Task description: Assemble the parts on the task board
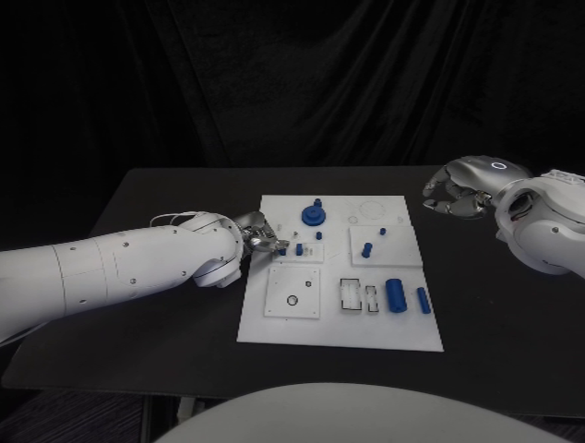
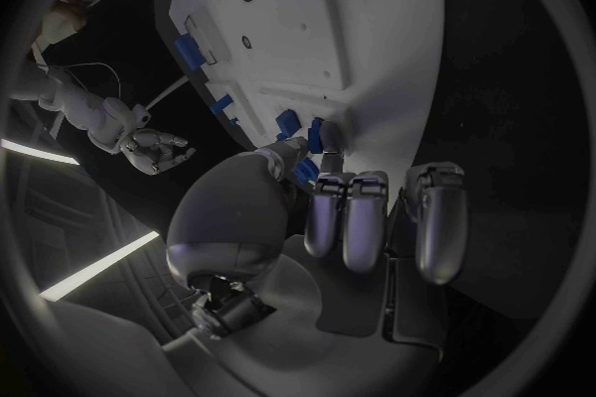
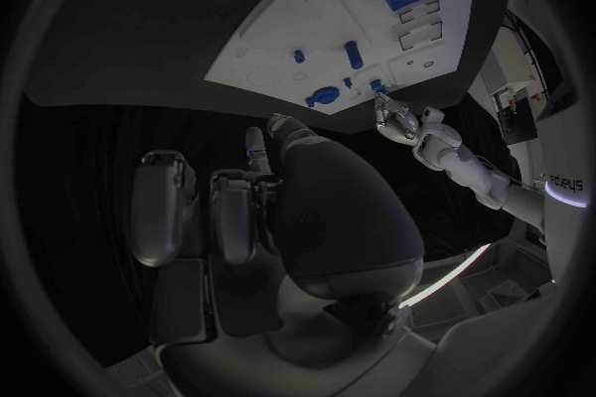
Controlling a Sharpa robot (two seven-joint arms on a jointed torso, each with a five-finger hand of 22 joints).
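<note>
The white task board (image 1: 340, 318) lies mid-table. My left hand (image 1: 259, 235) sits at its left edge, and thumb and finger pinch a small blue part (image 1: 282, 247) just over the board; the same blue part (image 2: 306, 169) shows between the fingertips (image 2: 329, 162) in the left wrist view. Another short blue peg (image 1: 298, 249) stands beside it. A blue round knob piece (image 1: 314, 215) stands at the board's far side. A thick blue cylinder (image 1: 395, 295) and a thinner one (image 1: 423, 300) lie at the near right. My right hand (image 1: 459, 196) hovers off the board's right side, fingers curled in on nothing.
Two small blue pegs (image 1: 368, 247) (image 1: 383, 231) stand on the right-hand tile. Rectangular slots (image 1: 359, 295) and a white tile with a ring hole (image 1: 292, 301) lie at the board's near side. Bare black table (image 1: 160, 305) surrounds the board.
</note>
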